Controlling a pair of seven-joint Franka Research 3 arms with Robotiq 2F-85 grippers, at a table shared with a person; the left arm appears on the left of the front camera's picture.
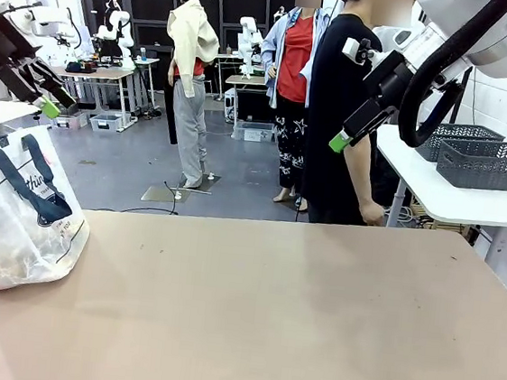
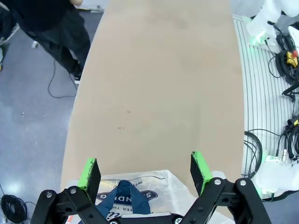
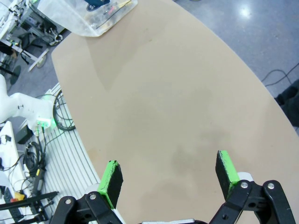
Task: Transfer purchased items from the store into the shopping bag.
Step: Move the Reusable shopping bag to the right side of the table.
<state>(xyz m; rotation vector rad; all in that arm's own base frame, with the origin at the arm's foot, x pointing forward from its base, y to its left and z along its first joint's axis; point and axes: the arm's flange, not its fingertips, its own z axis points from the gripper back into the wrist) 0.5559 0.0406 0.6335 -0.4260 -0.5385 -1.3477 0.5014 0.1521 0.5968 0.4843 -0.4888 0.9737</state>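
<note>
The shopping bag (image 1: 22,220), translucent whitish plastic with navy handles and dark script, lies slumped on the brown table (image 1: 295,312) at its left end. Small purchased items (image 1: 6,259) show dimly through its lower wall. My left gripper (image 1: 56,101) hangs open high above the bag; in the left wrist view its fingers (image 2: 145,170) frame the bag's top (image 2: 135,193) from above, apart from it. Over the table's far right, my right gripper (image 1: 342,140) is raised and open with nothing in it. In the right wrist view the right gripper (image 3: 169,173) looks down on bare tabletop, with the bag (image 3: 88,14) far off.
A person in black (image 1: 339,108) stands at the far edge, one hand (image 1: 373,216) down by the table. Two dark grey lattice baskets (image 1: 488,163) sit on a white side table at the right. Cables and a robot base (image 2: 275,158) lie beside the table.
</note>
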